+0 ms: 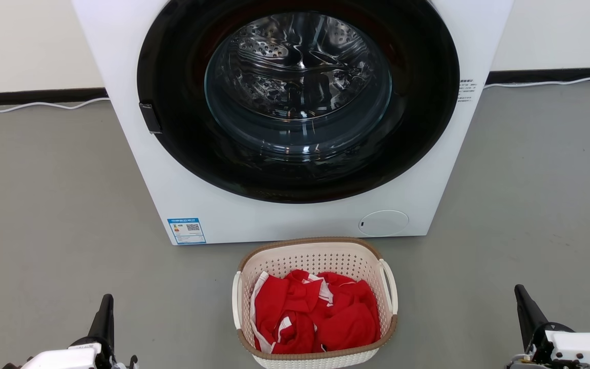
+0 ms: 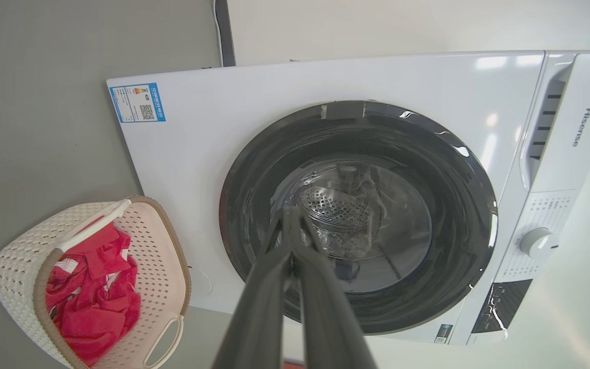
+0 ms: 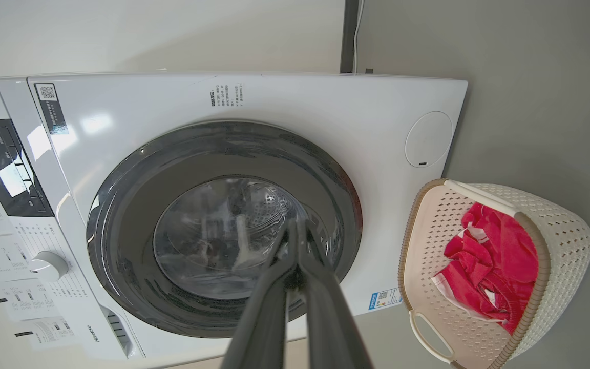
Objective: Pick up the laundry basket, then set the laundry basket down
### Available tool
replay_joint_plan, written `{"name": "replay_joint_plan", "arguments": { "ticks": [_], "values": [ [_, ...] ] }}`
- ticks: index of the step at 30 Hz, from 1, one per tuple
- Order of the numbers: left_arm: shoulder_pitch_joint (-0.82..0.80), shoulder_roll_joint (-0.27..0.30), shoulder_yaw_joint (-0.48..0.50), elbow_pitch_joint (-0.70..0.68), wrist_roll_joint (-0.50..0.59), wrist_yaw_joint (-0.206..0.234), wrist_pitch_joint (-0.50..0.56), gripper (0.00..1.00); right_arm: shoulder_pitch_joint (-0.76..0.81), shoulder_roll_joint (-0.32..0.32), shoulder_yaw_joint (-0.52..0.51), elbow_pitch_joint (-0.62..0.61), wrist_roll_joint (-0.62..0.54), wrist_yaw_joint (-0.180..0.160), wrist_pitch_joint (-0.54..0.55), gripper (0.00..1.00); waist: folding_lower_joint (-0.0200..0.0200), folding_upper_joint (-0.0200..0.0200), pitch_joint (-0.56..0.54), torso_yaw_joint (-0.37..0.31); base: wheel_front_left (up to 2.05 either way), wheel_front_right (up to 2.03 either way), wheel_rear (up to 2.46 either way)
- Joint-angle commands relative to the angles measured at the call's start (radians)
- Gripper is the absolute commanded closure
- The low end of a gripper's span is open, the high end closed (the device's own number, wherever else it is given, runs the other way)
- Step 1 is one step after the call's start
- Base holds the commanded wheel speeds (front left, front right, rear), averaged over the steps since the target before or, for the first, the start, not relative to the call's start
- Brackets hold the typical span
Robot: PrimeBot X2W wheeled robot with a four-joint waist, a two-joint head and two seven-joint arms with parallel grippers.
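Here, in the head view, the left claw point(image 1: 106, 307) sits at about seven o'clock over the grey floor point(image 1: 44, 215), its two dark fingers pressed together with nothing between them. A blue label point(image 1: 186, 230) marks the lower left corner of the white washer point(image 1: 136, 154), which stands at twelve o'clock with its round dark door point(image 1: 300, 87) closed. The laundry basket point(image 1: 320, 259) stands upright on the floor at six o'clock, just in front of the washer and midway between the two claws, well apart from both. Red clothes with white trim point(image 1: 315, 312) lie crumpled inside it. At one o'clock from the basket, a small round cap point(image 1: 383, 223) is set in the washer's front. The right claw point(image 1: 524, 303) sits at five o'clock, fingers likewise squeezed tight and empty. In each wrist view the fingertips meet in a point against the washer door.
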Motion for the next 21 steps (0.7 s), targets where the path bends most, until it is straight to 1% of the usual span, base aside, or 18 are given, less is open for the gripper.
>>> {"name": "replay_joint_plan", "arguments": {
  "ticks": [1,14,15,18,21],
  "values": [
    [-0.046,0.014,0.032,-0.027,-0.007,-0.007,0.008,1.00,-0.045,-0.015,0.019,-0.029,0.007,0.003,0.007,1.00,0.0000,-0.0001,0.000,0.000,0.00,0.00,0.00],
    [-0.046,0.014,0.032,-0.027,-0.007,-0.007,0.008,1.00,-0.045,-0.015,0.019,-0.029,0.007,0.003,0.007,1.00,0.0000,-0.0001,0.000,0.000,0.00,0.00,0.00],
    [0.000,0.000,0.000,0.000,0.000,0.000,0.000,0.00,0.000,0.000,0.000,0.000,0.000,0.000,0.000,0.00,0.0000,-0.0001,0.000,0.000,0.00,0.00,0.00],
    [0.017,-0.010,-0.002,0.027,0.000,0.000,-0.002,0.00,0.017,0.011,0.002,0.026,-0.001,-0.001,-0.001,0.00,0.0001,-0.0001,0.000,0.000,0.00,0.00,0.00],
    [0.019,-0.009,-0.008,0.020,-0.003,0.000,-0.010,0.00,0.021,0.010,0.007,0.015,0.000,0.000,-0.009,0.00,0.0004,-0.0001,0.000,0.000,0.00,0.00,0.00]
  ]
}}
